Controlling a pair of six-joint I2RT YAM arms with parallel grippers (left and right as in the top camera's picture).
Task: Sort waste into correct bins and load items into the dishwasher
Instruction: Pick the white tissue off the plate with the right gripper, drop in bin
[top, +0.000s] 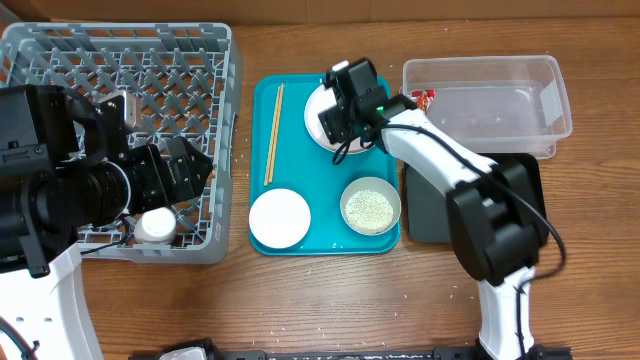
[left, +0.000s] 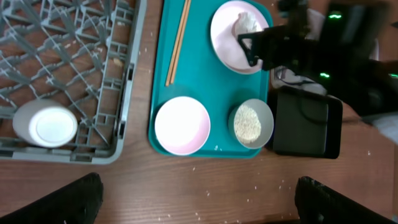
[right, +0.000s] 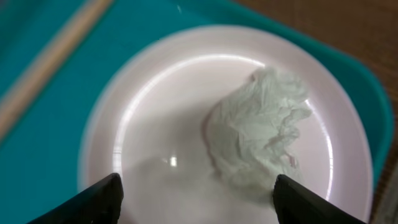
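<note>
At your far left the grey dish rack (top: 120, 60) holds the white cup (left: 46, 124) in a corner cell; your left gripper (left: 198, 202) has its fingers spread wide with nothing between them; next comes the teal tray (top: 262, 150), carrying the chopsticks (top: 273, 120) along its left side, the small pinkish dish (top: 279, 218), the bowl (top: 371, 206) of rice and, at the back, the pale plate (right: 149, 112); the crumpled tissue (right: 258, 127) lies on that plate, off-centre, and your right gripper (right: 196, 199) hovers just above it, fingers apart and empty, the wad nearer one finger than the other; expect the tissue to be featherlight, soft and squashy, so centre on its tallest bulge and close fully, since a shallow pinch may only pluck a loose fold; mind the glossy plate beneath, which looks slippery and breakable; rightmost sit the black tray (left: 308, 127) and the clear tub (top: 490, 95), with the red wrapper (top: 425, 98) inside it.
</note>
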